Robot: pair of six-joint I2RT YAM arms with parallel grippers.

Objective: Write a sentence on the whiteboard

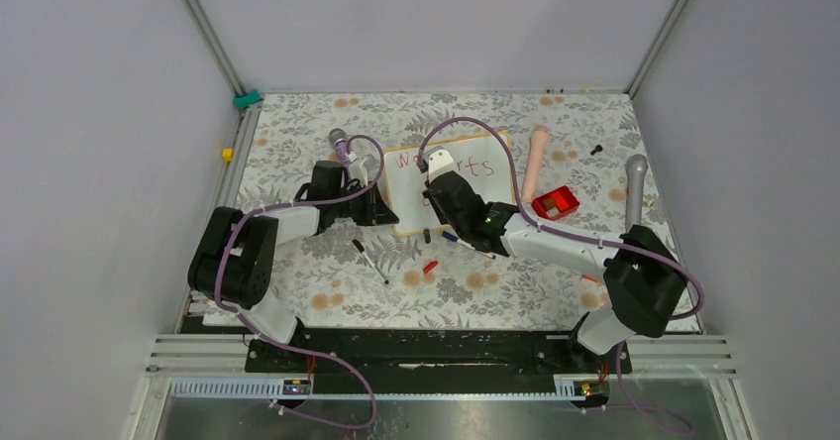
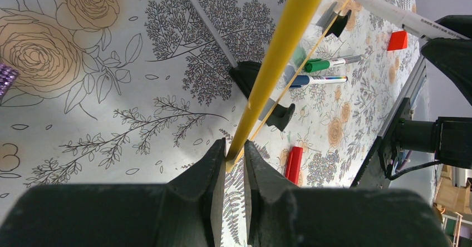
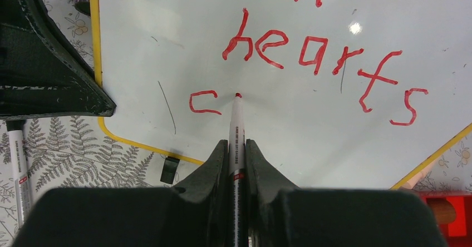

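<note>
Floral-print worktop (image 1: 327, 291), enclosed by plain grey walls (image 1: 426, 24), carries the whiteboard (image 1: 500, 187) at centre rear. Its red sentence (image 3: 271, 42) shows "hearts" with a lone "c" beneath; the top line is cut off. Right gripper (image 3: 237, 147) is clamped on a marker (image 3: 237, 119), tip touching the board just right of the "c". Left gripper (image 2: 234, 153) pinches the whiteboard by its yellow rim. Loose pens (image 2: 323, 64) lie near

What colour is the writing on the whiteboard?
The writing is red, clearest in the right wrist view.
</note>
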